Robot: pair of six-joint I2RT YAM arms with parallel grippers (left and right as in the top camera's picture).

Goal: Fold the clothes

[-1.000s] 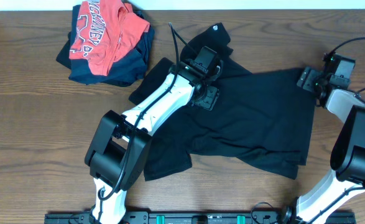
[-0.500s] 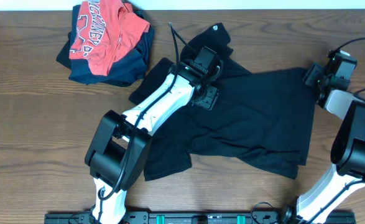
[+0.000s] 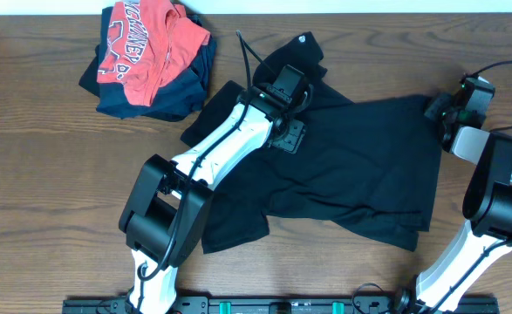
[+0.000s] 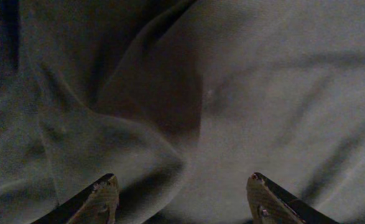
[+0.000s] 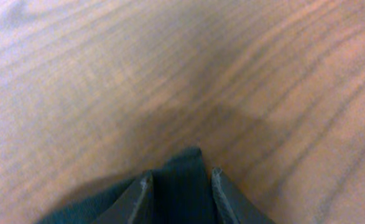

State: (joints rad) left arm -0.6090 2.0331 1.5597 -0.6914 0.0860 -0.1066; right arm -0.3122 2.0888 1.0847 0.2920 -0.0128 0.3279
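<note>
The clothes, a black T-shirt, lie spread and rumpled across the middle of the table, with the small white logo at the far edge. My left gripper hovers over the shirt's upper left part. In the left wrist view it stands open, with wrinkled dark fabric below and nothing between its fingers. My right gripper is at the shirt's far right corner. In the right wrist view its jaws stand close together with a point of black fabric between them.
A red-orange printed shirt lies on a folded navy garment at the back left. A thin black cable arcs above the left arm. Bare wooden table surrounds the shirt on the left and in front.
The right gripper's jaws are closing from wide apart onto the shirt's far right corner, and its wrist shifted slightly toward the far edge. The left arm has not moved.
</note>
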